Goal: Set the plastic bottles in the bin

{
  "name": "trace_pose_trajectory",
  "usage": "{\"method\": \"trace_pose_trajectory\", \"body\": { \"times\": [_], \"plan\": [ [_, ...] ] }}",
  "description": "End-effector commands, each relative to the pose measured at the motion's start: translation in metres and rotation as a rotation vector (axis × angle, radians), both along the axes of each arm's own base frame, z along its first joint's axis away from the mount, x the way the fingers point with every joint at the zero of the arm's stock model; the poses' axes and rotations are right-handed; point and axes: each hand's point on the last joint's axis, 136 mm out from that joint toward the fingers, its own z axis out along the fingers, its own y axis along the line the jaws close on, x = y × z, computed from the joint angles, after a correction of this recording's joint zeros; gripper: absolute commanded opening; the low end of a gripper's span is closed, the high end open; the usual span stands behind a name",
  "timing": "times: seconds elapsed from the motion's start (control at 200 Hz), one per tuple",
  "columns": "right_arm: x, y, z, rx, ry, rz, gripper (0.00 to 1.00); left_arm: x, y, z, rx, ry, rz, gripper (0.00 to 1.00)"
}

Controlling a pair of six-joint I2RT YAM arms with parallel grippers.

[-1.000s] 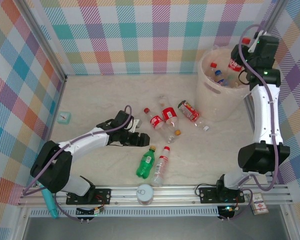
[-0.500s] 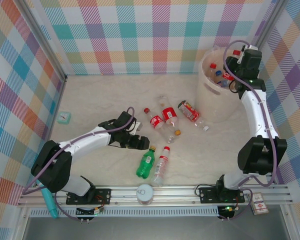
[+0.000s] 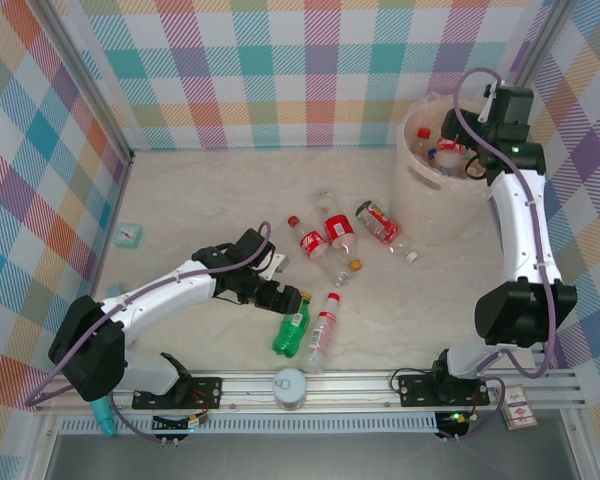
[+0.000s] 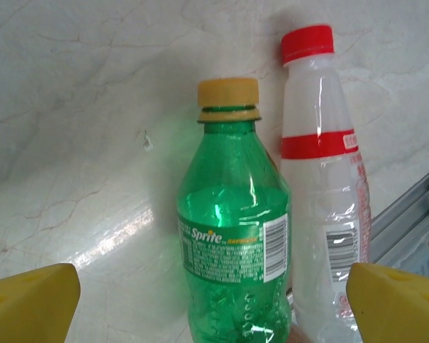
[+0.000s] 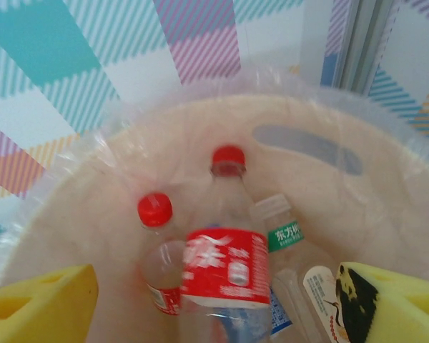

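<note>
Left end effector: open, yellow pads spread wide, nothing held. It sits well left of the bin, on the arm-base side, at the cap end of the green bottle.

Right end effector: open and empty over the bin's mouth. A red-label bottle lies below it inside the bin, among others.

Surface: several bottles lie loose left of the bin, one cluster near its wall. The green bottle and a white bottle are farther off.

Step in hand (judged): left arm picks the green bottle.

Notes for a clean grasp:
- The green bottle lies on its side between the pads, slightly off centre, so centre on it before descending.
- The white bottle lies just beside it. I cannot tell whether the bodies touch.
- The gap looks wider at the necks, so a grip near the shoulder gives one pad room to slip between.
- Risks: clamping both bottles, or nudging the green one into a roll.
- Close gently, since thin plastic will likely buckle. Lift straight up before swinging to the bin.
</note>
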Motion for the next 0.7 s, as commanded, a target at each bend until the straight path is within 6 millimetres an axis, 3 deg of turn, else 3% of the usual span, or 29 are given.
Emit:
{"method": "trace_pose_trajectory", "body": {
  "times": [0.0, 0.185, 0.32, 0.55, 0.695],
  "plan": [
    [-0.032, 0.014, 0.034, 0.005, -0.031, 0.053, 0.87, -0.013, 0.004, 0.002, 0.051, 0.001, -0.052, 0.95],
    [-0.063, 0.051, 0.046, 0.068, -0.027, 0.165, 0.86, -0.021, 0.002, -0.007, 0.089, 0.009, -0.082, 0.92],
    [-0.089, 0.077, 0.043, 0.108, -0.024, 0.231, 0.86, -0.026, 0.0, -0.018, 0.111, 0.04, -0.1, 0.9],
    [-0.118, 0.088, 0.024, 0.163, 0.008, 0.246, 0.86, -0.043, -0.022, -0.032, 0.107, 0.089, -0.169, 0.92],
    [-0.136, 0.108, -0.001, 0.282, 0.053, 0.299, 0.86, -0.042, -0.024, -0.05, 0.121, 0.1, -0.168, 0.84]
  ]
}}
